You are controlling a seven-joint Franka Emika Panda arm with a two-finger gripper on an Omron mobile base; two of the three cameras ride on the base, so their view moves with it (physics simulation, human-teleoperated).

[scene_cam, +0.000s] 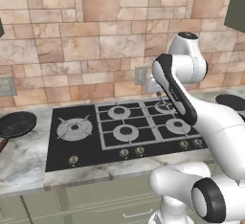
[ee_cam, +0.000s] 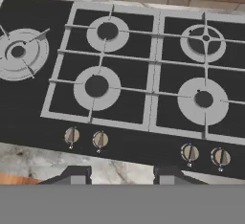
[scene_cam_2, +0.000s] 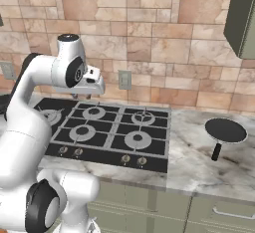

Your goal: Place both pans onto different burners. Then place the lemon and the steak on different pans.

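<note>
Hovering high over the black glass cooktop (ee_cam: 28,117), well clear of its grates: the gripper (ee_cam: 122,175), two dark blunt fingertips (ee_cam: 74,175) rising at the foot of the hand view, standing apart with only bare air between them, pinching nothing. In the right base view, hanging out from the white, glossy arm (scene_cam_2: 30,107) above the rear burners (scene_cam_2: 93,112).

Lying under thin grey metal grates (ee_cam: 153,60): five round grey burner rings with dark caps, four in a square block and a larger, star-ribbed one (ee_cam: 18,52) off to the side. Lining the front edge: small round brass knobs (ee_cam: 72,135).

Resting on the mottled grey marble counter (scene_cam_2: 199,162) to the right of the cooktop: a round, shallow black pan with a thin black handle (scene_cam_2: 225,130), handle pointing toward the front edge, well apart from any burner. Sitting on the counter at the left of the cooktop: the second black pan (scene_cam: 16,123), matte and round, its brown wooden handle just peeking at the picture's edge, also off the burners.

Backing it all: a wall of rough tan and pink stone tiles (scene_cam: 72,41), carrying a pale rectangular outlet plate (scene_cam: 140,75).
</note>
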